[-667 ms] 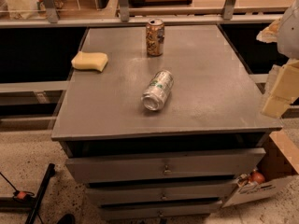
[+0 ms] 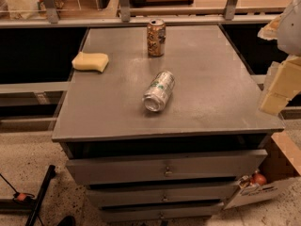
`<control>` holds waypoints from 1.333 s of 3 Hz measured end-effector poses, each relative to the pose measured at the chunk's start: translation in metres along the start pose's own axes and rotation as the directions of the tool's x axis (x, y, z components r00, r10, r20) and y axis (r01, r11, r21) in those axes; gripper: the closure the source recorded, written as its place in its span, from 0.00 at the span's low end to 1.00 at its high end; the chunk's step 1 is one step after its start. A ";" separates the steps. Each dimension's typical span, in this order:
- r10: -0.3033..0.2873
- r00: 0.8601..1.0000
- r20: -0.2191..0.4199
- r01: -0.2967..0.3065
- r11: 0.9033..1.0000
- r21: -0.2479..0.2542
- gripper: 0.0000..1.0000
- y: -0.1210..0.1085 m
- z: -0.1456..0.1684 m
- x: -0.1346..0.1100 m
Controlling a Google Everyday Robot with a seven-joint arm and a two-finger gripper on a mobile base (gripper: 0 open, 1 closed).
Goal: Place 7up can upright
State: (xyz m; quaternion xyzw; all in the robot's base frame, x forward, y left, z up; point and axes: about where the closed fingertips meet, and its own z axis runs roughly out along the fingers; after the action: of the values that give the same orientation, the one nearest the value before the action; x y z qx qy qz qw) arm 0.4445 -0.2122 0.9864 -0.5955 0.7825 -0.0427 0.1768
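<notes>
The 7up can (image 2: 159, 91), silver-white with green lettering, lies on its side near the middle of the grey cabinet top (image 2: 211, 93), its shiny end facing the front edge. My gripper (image 2: 277, 86) shows as cream-coloured blocks at the right edge of the view. It hangs beside the cabinet's right front corner, well to the right of the can, and holds nothing that I can see.
A brown-orange patterned can (image 2: 156, 37) stands upright at the back of the top. A yellow sponge (image 2: 90, 61) lies at the left edge. Drawers (image 2: 164, 171) are below. A cardboard box (image 2: 263, 185) sits on the floor at right, and a black stand leg (image 2: 40, 197) at left.
</notes>
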 end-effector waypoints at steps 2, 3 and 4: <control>0.150 0.987 0.064 -0.149 0.989 -0.022 0.00 -0.063 0.025 -0.051; 0.291 0.957 0.005 -0.290 0.956 -0.049 0.00 -0.096 0.056 -0.075; 0.448 0.894 -0.023 -0.449 0.891 -0.065 0.00 -0.108 0.084 -0.086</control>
State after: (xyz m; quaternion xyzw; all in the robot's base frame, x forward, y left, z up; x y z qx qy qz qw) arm 0.5903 -0.1496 0.9573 -0.4045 0.9003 0.0238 0.1587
